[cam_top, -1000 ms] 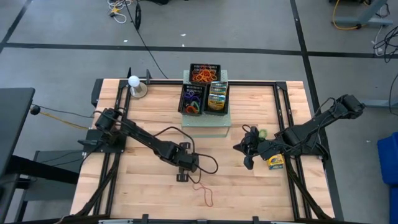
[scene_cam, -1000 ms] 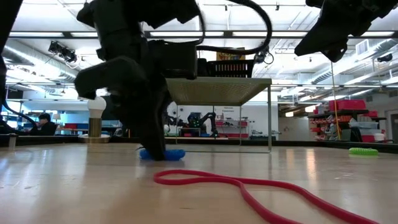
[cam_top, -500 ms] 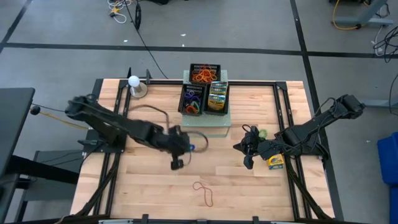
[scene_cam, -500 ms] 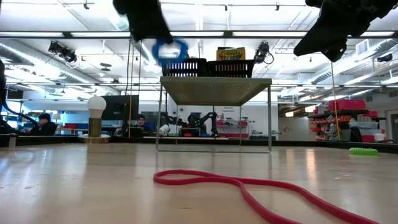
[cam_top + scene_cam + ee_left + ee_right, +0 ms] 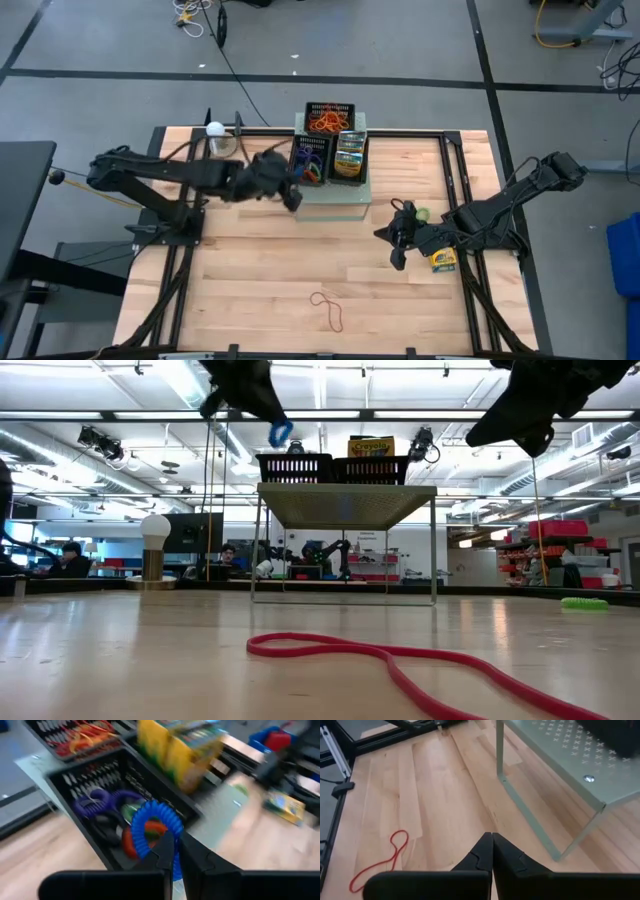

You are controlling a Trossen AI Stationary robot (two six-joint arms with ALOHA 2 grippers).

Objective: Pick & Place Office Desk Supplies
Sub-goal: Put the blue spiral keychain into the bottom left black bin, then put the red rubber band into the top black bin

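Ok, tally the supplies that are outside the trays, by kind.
rubber band: 1
small loops: 2, the green loop lying loose, the blue loop in the left tool
crayon box: 1
Total: 4

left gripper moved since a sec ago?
Yes. The left gripper, shut on the blue loop, has gone from mid-table near the red rubber band up to the mesh tray.
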